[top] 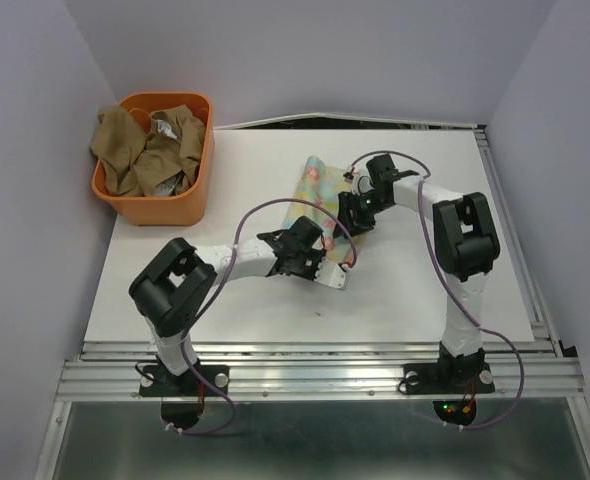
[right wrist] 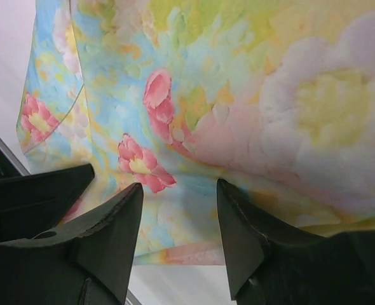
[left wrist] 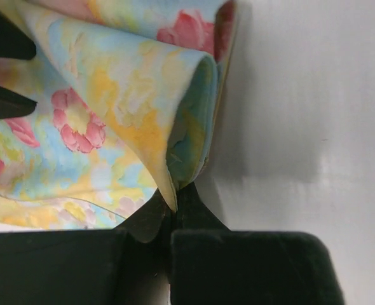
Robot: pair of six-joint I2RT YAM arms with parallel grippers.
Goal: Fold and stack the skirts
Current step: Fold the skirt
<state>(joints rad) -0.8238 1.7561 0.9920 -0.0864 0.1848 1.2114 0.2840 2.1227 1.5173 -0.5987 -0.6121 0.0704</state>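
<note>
The pastel floral skirt lies on the white table at the middle, partly under both arms. My left gripper is shut on a lifted fold of the floral skirt at its near edge. My right gripper is open just above the floral skirt, holding nothing. The tan-brown skirt is bunched in the orange basket at the far left. The plaid skirt is not in view.
The orange basket stands at the table's far left corner. Purple cables loop over both arms. A metal rail runs along the near edge. Grey walls close in the left, right and back.
</note>
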